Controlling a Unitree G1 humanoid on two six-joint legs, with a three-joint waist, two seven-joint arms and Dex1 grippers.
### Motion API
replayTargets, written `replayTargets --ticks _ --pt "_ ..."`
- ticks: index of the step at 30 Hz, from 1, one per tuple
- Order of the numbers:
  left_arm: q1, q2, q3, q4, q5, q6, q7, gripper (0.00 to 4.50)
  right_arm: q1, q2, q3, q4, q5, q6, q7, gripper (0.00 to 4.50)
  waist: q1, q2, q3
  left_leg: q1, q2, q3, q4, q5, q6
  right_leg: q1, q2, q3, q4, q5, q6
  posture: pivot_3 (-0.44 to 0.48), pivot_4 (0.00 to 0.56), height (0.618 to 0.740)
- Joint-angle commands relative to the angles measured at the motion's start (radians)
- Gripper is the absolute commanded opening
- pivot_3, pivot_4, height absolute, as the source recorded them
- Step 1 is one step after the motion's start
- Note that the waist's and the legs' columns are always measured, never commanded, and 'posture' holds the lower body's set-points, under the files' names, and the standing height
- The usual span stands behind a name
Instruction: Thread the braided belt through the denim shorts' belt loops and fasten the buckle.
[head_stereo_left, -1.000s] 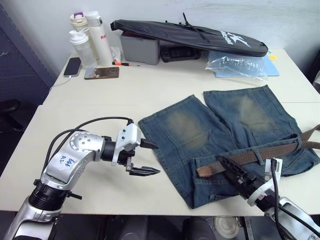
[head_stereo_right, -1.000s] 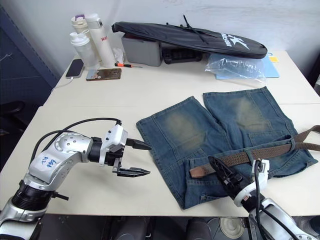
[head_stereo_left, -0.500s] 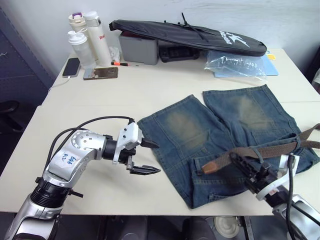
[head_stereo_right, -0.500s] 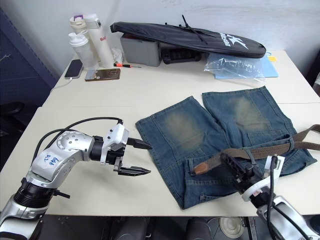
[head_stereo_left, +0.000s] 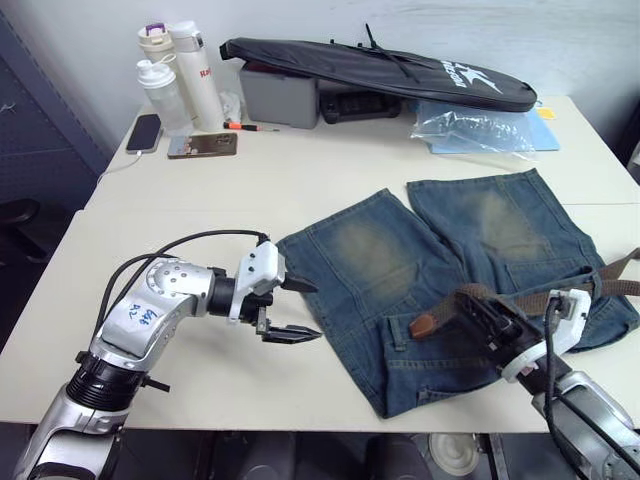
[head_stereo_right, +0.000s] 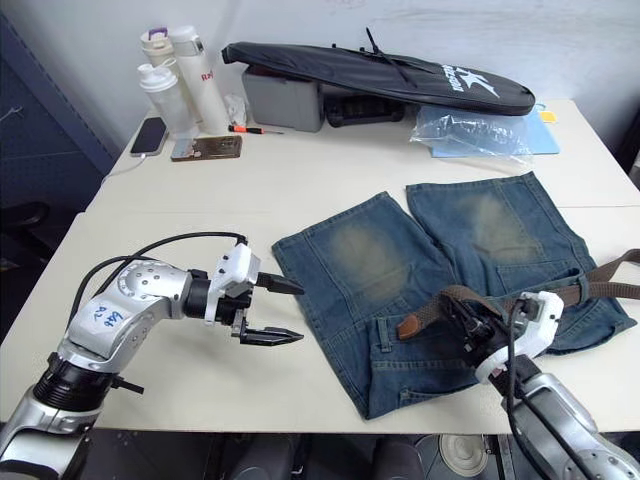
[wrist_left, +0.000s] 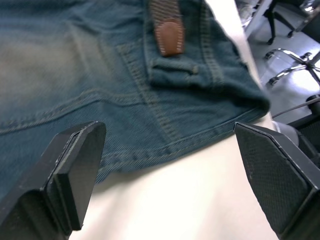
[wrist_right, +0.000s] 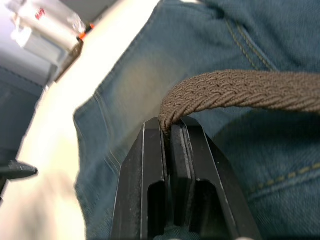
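Braided belt (head_stereo_right: 560, 293) first: your right gripper (head_stereo_right: 462, 310) is clamped on its woven brown strap a little back from the smooth tan leather tip (head_stereo_right: 410, 324), and in the right wrist view you can see the coarse plaited weave pinched between the two flat black fingers (wrist_right: 152, 165), arching up out of them. From that pinch the strap runs along the waistband of the denim shorts (head_stereo_right: 420, 255) toward your right, passing under a narrow blue belt loop (head_stereo_right: 583, 290) near the table's right edge. The shorts lie flat on the cream table (head_stereo_right: 200, 200), faded blue with pale yellowish worn patches on both legs. Your left gripper (head_stereo_right: 268, 310) hovers just off the shorts' left hem with its two pointed black fingers spread wide and nothing between them; its wrist view looks past textured pads (wrist_left: 75, 170) at stitched denim seams and the rounded leather tip
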Motion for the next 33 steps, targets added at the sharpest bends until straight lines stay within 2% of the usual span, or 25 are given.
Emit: replayTargets --ticks 1,9,16,27,33 --pt "-0.009 0.014 0.024 -0.014 -0.005 -0.013 -0.014 4.5 0.003 0.02 0.02 -0.044 -0.051 -0.008 0.03 0.03 0.0 0.0 0.0 0.0 0.0 0.0 0.0 0.0 0.0 0.0 0.0 0.001 0.0 0.0 0.0 0.0 0.15 0.652" --pt "-0.01 -0.006 0.047 -0.031 -0.031 0.008 -0.001 4.5 -0.015 0.121 0.107 -0.031 -0.149 -0.023 0.028 0.03 -0.004 0.0 0.0 0.0 0.0 0.0 -0.001 0.0 -0.001 -0.001 0.0 0.001 0.001 0.0 0.0 0.0 0.15 0.652" --pt "0.0 -0.015 0.052 -0.05 -0.037 0.033 0.022 4.5 -0.031 0.224 0.187 0.031 -0.343 -0.07 0.067 0.03 -0.01 -0.002 -0.001 0.0 0.0 0.001 -0.001 0.0 -0.001 -0.005 0.0 0.003 0.005 0.0 0.0 0.0 0.15 0.652" --pt "-0.009 -0.056 0.023 -0.061 -0.032 0.07 0.065 4.5 -0.107 0.161 0.293 0.067 -0.479 0.063 0.133 0.03 -0.029 -0.006 -0.004 0.001 0.0 0.002 -0.002 0.0 -0.004 -0.01 0.001 0.005 0.014 0.0 0.0 0.0 0.15 0.652" --pt "0.005 -0.087 0.001 -0.071 -0.033 0.078 0.078 4.5 -0.174 0.15 0.332 0.018 -0.448 0.184 0.134 0.03 -0.029 -0.007 -0.004 0.001 0.001 0.002 -0.001 0.001 -0.005 -0.01 0.002 0.006 0.015 0.0 0.0 0.0 0.15 0.652"
